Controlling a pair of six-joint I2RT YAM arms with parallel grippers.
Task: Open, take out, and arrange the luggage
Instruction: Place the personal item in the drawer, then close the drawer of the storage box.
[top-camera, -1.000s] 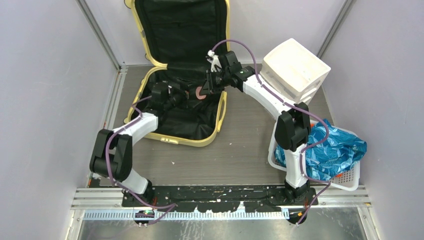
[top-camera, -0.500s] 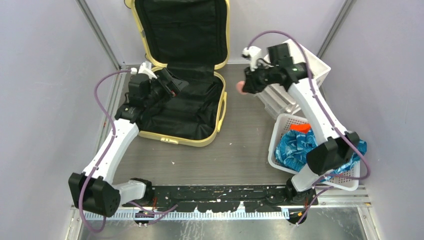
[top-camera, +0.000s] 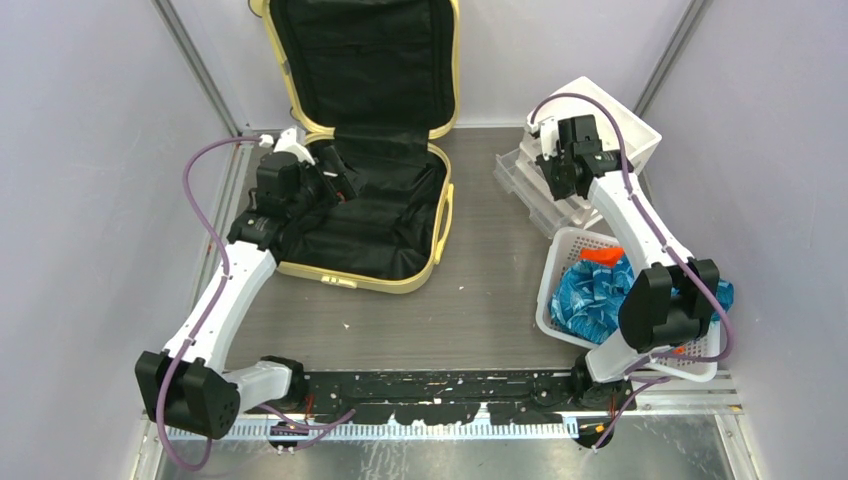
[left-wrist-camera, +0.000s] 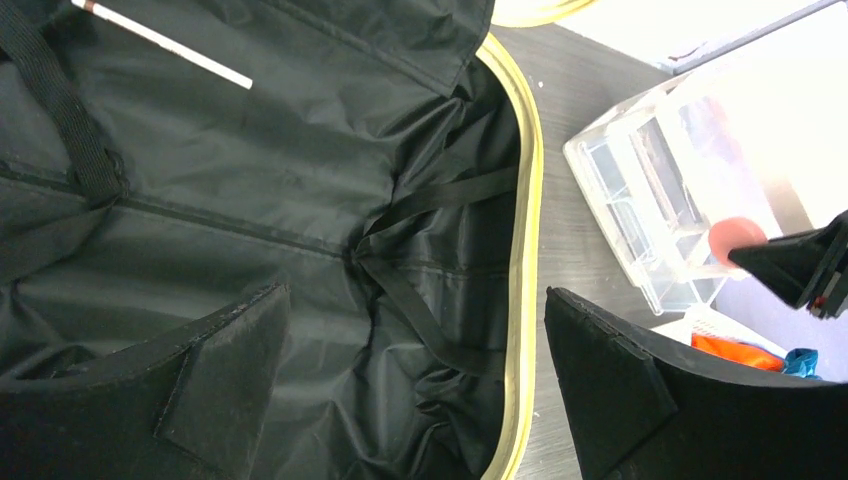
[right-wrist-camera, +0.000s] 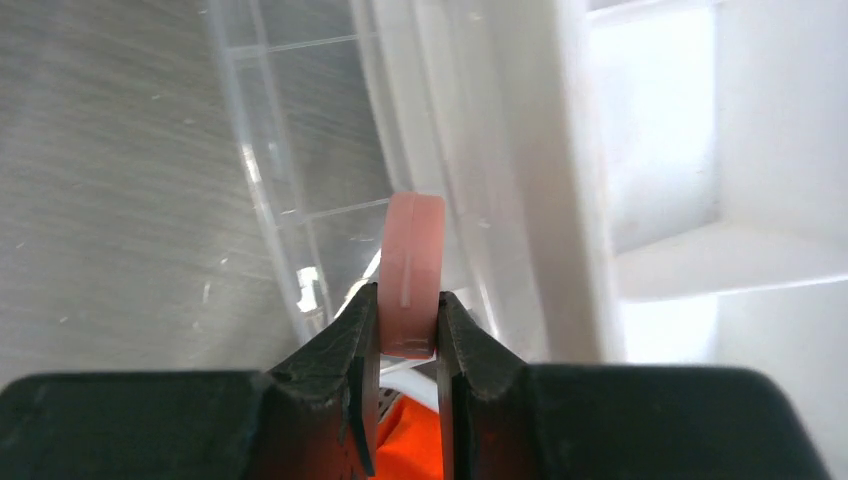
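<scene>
Over the clear drawer (right-wrist-camera: 290, 200) sticking out of the white drawer bin (right-wrist-camera: 650, 180), my right tool (right-wrist-camera: 408, 305) is pinched narrow on a pink round piece (right-wrist-camera: 412, 240), held edge-on with both fingers touching it. My left tool (left-wrist-camera: 412, 295) gapes wide, holds nothing and hangs above the black lining of the luggage (top-camera: 443, 220), which lies open at the rear-left of the bench (top-camera: 480, 290), lid upright at the back wall. I see the pink piece in the left wrist view; the top view hides it behind the tool. Bare bench lies between the yellow rim and the drawer. The white basket (top-camera: 700, 365) with a blue bag (top-camera: 590, 295) sits just beside the bin, side walls close.
</scene>
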